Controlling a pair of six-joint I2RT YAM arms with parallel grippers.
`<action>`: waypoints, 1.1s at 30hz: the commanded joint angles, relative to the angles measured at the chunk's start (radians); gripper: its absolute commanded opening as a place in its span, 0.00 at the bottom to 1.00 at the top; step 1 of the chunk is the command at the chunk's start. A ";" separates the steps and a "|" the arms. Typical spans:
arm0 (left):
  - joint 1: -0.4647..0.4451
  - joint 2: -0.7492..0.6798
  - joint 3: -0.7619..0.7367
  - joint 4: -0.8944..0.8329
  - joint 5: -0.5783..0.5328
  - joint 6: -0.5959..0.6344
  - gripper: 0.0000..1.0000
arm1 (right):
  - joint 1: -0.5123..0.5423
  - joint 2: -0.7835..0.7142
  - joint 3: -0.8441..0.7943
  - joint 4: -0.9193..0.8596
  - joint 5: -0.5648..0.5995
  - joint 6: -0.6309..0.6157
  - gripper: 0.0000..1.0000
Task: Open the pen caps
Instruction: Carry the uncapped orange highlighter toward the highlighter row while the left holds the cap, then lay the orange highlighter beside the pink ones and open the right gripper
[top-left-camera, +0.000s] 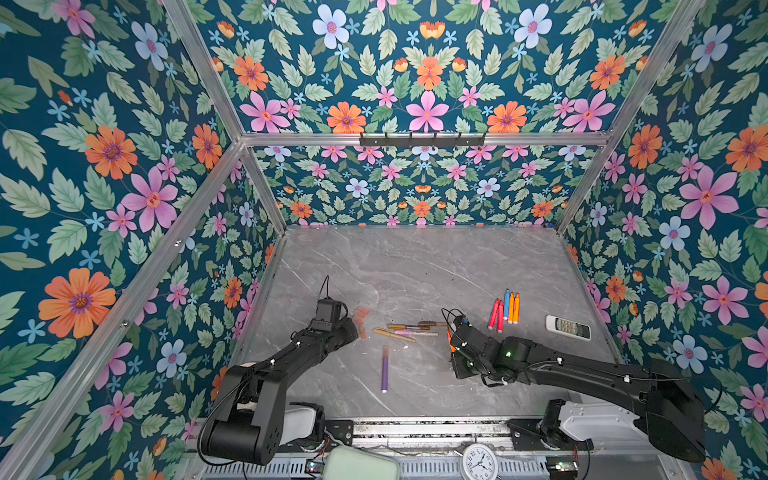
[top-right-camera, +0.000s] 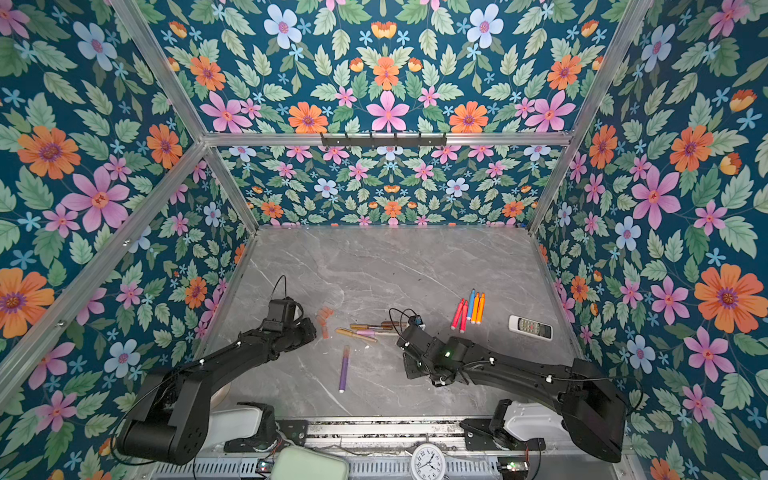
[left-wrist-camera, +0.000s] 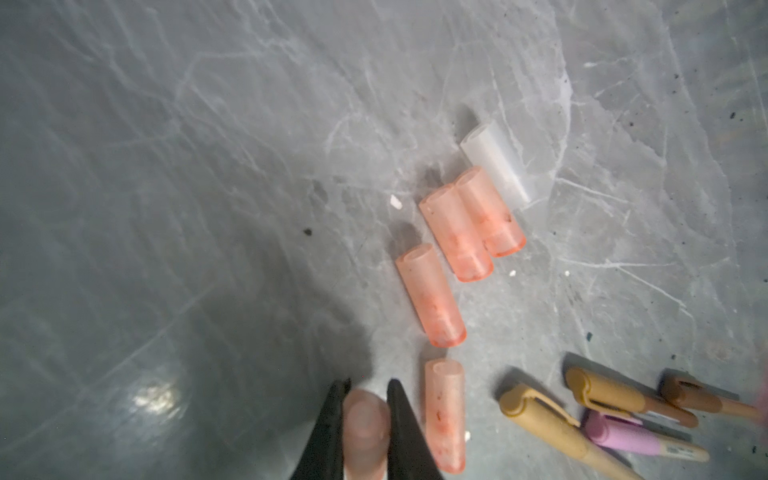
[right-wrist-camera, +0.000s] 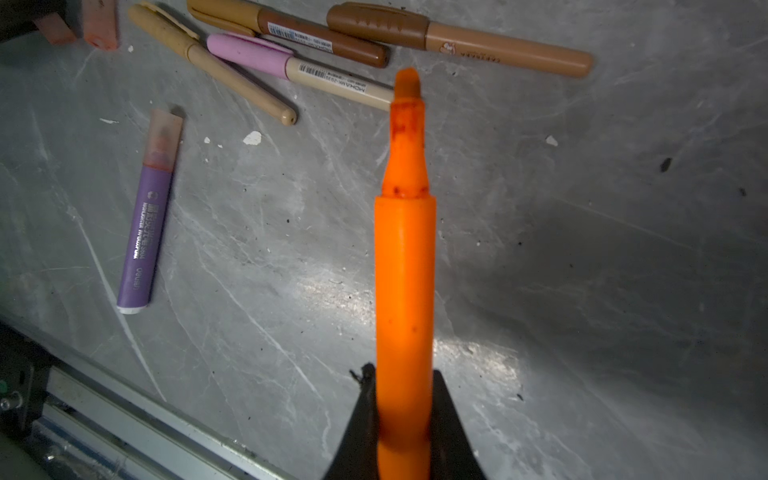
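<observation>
Overhead, in a top view, the left gripper (top-left-camera: 355, 327) is hovering beside loose pen caps (top-left-camera: 360, 318) on the bench (top-left-camera: 415, 257); the left wrist view is showing a pink cap (left-wrist-camera: 365, 432) between its fingers, whether clamped I cannot tell; the right wrist view is showing the right gripper (right-wrist-camera: 401, 370) clenching an uncapped orange pen (right-wrist-camera: 405, 249).

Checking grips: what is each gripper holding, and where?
Right gripper: orange pen, by its rear barrel. Left gripper: pink cap, by its sides.

purple pen (right-wrist-camera: 143, 232): "deli", "HIGHLIGHTER" | pink-capped pen (right-wrist-camera: 299, 70): barcode label
</observation>
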 joint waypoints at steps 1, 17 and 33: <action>0.004 0.002 0.006 0.020 0.017 0.006 0.32 | 0.001 -0.002 -0.003 -0.008 0.013 0.007 0.00; 0.005 -0.055 0.018 0.001 0.057 -0.003 0.35 | 0.000 -0.021 0.002 -0.024 0.020 0.010 0.00; 0.005 -0.599 0.215 -0.190 0.199 0.017 0.35 | -0.596 -0.093 -0.035 -0.060 -0.180 -0.098 0.00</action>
